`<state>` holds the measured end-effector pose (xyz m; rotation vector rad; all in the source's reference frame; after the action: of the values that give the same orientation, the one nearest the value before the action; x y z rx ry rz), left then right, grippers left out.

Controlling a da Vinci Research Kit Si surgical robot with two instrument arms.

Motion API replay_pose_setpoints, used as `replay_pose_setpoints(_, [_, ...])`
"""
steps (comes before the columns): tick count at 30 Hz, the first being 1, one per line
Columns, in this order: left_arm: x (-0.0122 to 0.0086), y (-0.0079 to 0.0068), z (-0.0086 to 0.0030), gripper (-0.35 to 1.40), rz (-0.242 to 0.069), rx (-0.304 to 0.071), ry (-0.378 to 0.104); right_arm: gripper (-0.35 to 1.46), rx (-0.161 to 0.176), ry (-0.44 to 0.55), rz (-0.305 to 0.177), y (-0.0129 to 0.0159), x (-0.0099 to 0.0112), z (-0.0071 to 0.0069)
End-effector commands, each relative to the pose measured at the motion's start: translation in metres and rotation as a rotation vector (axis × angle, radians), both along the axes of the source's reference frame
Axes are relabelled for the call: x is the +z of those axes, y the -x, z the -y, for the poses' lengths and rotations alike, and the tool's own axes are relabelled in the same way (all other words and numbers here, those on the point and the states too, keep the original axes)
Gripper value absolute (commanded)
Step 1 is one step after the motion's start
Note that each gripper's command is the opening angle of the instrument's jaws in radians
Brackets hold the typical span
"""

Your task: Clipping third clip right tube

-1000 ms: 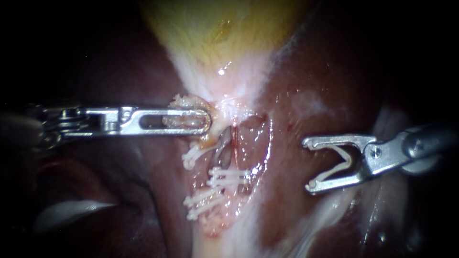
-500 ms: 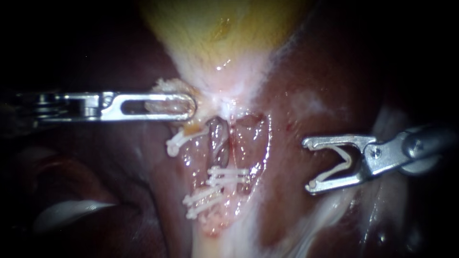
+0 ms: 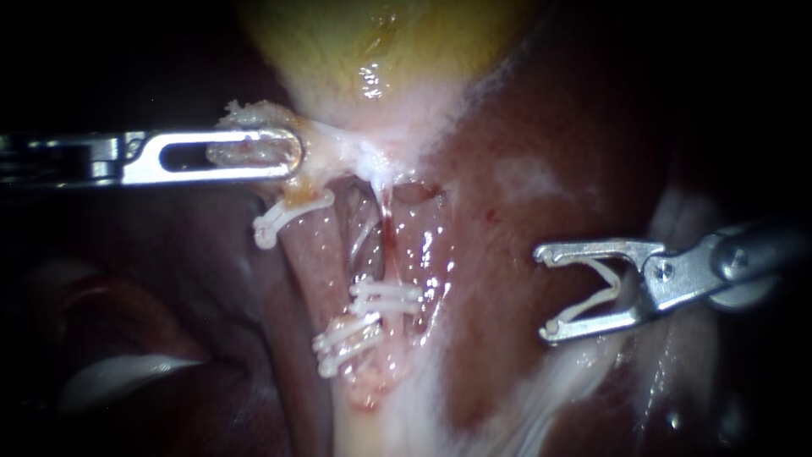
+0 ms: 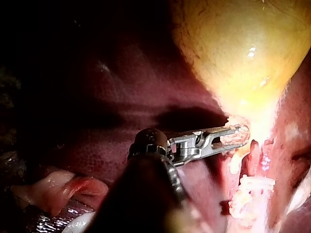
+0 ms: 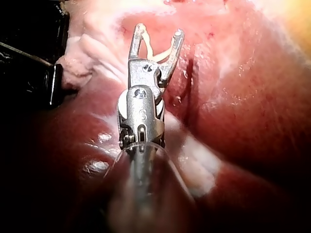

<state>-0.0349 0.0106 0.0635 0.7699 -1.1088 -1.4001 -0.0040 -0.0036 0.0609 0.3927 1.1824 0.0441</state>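
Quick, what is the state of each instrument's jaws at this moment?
Left instrument: jaws shut on pale tissue beside the gallbladder.
Right instrument: jaws wide apart, holding an unclosed white clip between them.

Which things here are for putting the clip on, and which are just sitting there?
For the job: right instrument, new clip in its jaws, right tube, left instrument gripping tissue.
Just there: liver, gallbladder, clips already on.
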Motion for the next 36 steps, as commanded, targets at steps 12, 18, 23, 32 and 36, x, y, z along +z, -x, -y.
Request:
replay_pose_setpoints(12, [0.0002, 0.0002, 0.0001, -0.35, -0.002, -0.001, 0.001, 0.50, 0.013, -0.004, 0.009, -0.0015, 0.0001, -0.0002])
replay_pose_setpoints(18, [0.0002, 0.0003, 0.0002, -0.35, -0.002, -0.002, 0.002, 0.49, 0.075, -0.139, 0.040, -0.0045, 0.0007, -0.0007])
replay_pose_setpoints(23, [0.0002, 0.0003, 0.0003, -0.35, -0.003, -0.002, 0.002, 0.49, 0.138, -0.275, 0.045, -0.0078, 0.0015, -0.0014])
replay_pose_setpoints(32, [0.0002, 0.0004, 0.0003, -0.35, -0.003, -0.003, 0.002, 0.49, 0.195, -0.424, 0.066, -0.0118, 0.0034, -0.0024])
replay_pose_setpoints(36, [0.0001, 0.0006, 0.0004, -0.35, -0.006, -0.007, 0.003, 0.49, 0.218, -0.465, 0.060, -0.0127, 0.0042, -0.0030])
